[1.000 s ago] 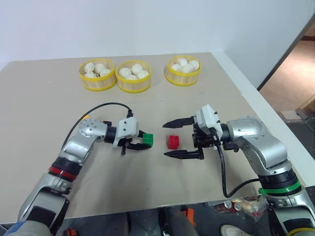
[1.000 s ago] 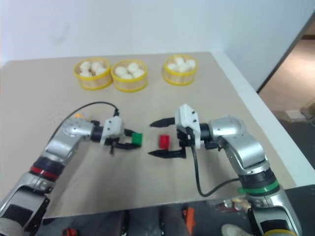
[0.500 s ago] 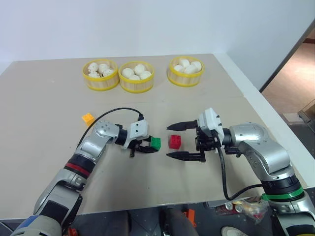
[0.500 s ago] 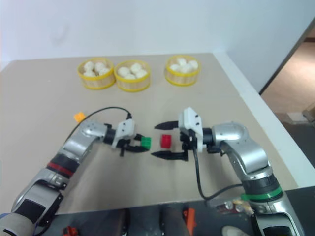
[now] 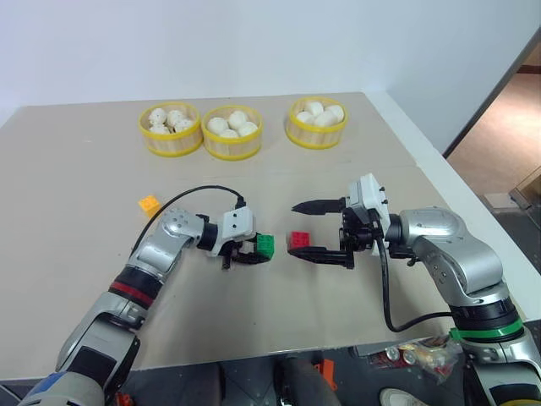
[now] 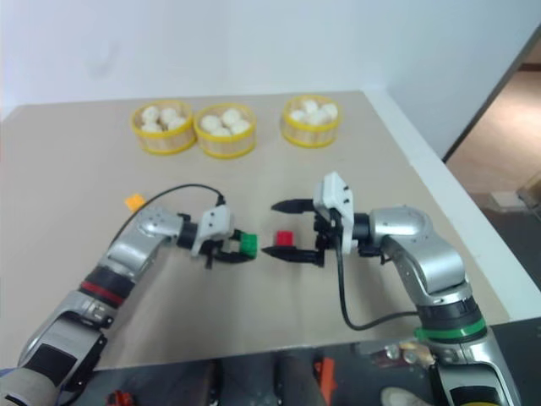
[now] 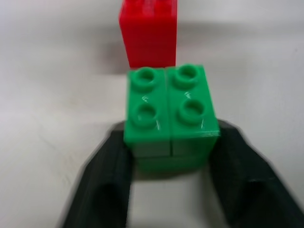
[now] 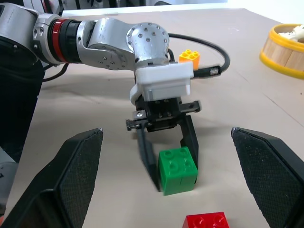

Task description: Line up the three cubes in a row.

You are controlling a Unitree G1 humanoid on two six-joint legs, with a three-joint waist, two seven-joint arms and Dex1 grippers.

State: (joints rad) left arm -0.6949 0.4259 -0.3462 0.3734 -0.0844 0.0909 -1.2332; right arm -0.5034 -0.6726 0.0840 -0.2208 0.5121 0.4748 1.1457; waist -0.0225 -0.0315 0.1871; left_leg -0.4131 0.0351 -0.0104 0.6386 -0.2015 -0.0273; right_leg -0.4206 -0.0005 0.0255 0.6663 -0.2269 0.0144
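Now the left gripper (image 5: 254,254) is reaching rightward, its 2 black fingers parted around the small green studded plastic cube (image 5: 265,245) on the tan table (image 5: 76,211). The right gripper (image 5: 318,230) is pointing leftward, spread wide above the red studded cube (image 5: 298,240). Far left is sitting 1 yellow-orange studded cube (image 5: 149,204), behind it 3 yellow-rimmed round baskets (image 5: 231,145).

No readable text, labels, brand names, numbers or signs appear on any object in these pictures; the blocks, baskets and worktop carry no legible writing.
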